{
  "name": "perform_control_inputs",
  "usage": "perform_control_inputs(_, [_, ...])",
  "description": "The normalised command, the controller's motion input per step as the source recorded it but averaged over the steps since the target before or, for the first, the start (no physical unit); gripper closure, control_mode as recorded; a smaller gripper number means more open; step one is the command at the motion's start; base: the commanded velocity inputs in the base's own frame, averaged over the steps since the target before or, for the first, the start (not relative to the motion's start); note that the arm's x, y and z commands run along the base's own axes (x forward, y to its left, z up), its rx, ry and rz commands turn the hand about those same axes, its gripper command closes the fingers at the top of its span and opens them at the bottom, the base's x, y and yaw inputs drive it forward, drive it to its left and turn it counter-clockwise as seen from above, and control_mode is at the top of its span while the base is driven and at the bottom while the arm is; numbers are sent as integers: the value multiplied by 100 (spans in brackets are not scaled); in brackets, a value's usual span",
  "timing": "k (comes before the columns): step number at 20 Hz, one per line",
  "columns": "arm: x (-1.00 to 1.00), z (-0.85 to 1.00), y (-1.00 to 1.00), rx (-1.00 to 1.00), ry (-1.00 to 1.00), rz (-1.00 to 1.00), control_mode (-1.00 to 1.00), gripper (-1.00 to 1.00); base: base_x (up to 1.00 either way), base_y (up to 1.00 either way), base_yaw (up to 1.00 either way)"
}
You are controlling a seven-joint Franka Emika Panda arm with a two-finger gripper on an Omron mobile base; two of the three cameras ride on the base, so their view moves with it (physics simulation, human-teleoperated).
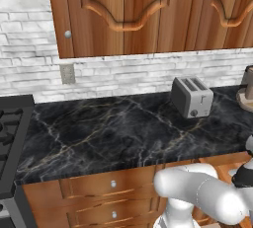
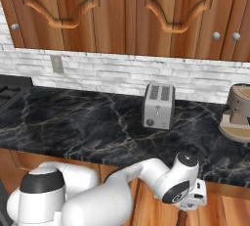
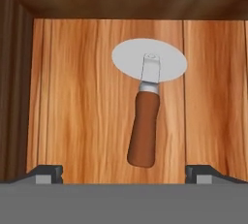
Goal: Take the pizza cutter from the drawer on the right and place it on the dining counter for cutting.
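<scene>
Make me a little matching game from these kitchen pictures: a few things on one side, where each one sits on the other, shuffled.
Things:
1. pizza cutter
2. toaster
3. wall outlet
4. gripper

Places or states:
A. on the white brick wall
B. lying flat on the drawer floor
C. open, above the brown handle
D. standing on the black marble worktop

Pairs: 1-B, 2-D, 3-A, 4-C
</scene>
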Motion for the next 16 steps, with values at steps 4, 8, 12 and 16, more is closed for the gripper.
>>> perform_control_inputs(4, [0, -16, 0, 0, 2, 0, -100, -100, 0, 0, 0])
perform_control_inputs(8, [1, -10, 0, 0, 0, 0, -100, -100, 0, 0, 0])
perform_control_inputs(12, [1, -13, 0, 0, 0, 0, -100, -100, 0, 0, 0])
perform_control_inputs(16, [3, -10, 0, 0, 0, 0, -100, -100, 0, 0, 0])
